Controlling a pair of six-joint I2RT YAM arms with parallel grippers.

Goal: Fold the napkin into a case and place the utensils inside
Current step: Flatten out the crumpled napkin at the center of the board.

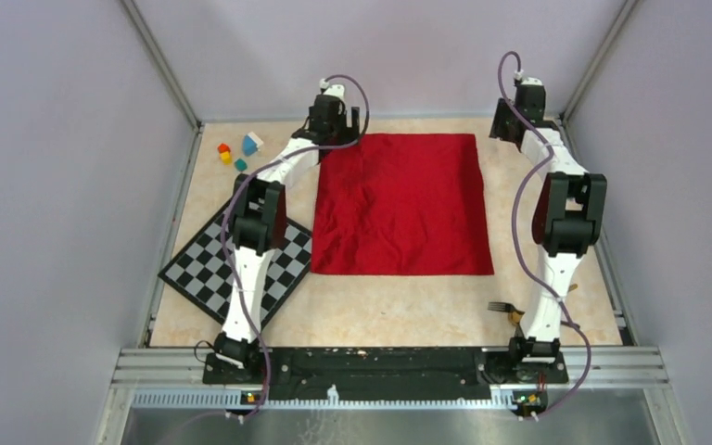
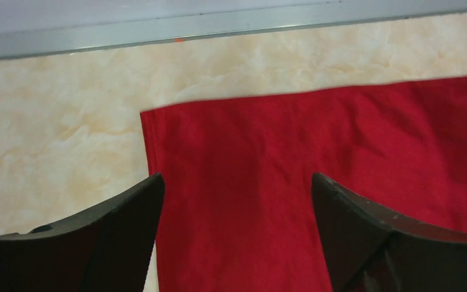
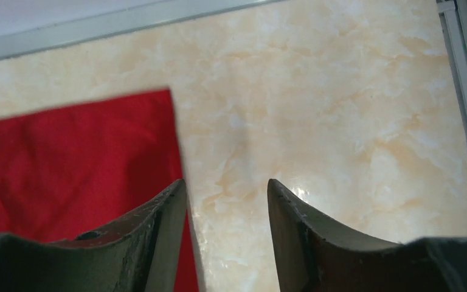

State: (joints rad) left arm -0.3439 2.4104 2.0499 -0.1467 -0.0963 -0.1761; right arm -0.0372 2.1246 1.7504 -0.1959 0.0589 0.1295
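fingers [image 2: 121, 237]: left gripper [image 2: 237, 179] wide, right gripper [image 3: 226, 185] parted, both empty at napkin [image 1: 399, 204] far corners; drag low, you may bunch it.

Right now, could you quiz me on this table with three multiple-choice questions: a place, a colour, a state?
1. The napkin is: A) rolled up B) spread flat C) folded into a pouch
2. The checkered mat is: A) black and white B) red and white C) blue and yellow
3. The fork lies: A) on the mat B) on the napkin C) on the bare table by the right arm's base
Answers: 1 B, it lies as one open red square; 2 A, its squares alternate dark and light; 3 C, it shows beside that base from above.
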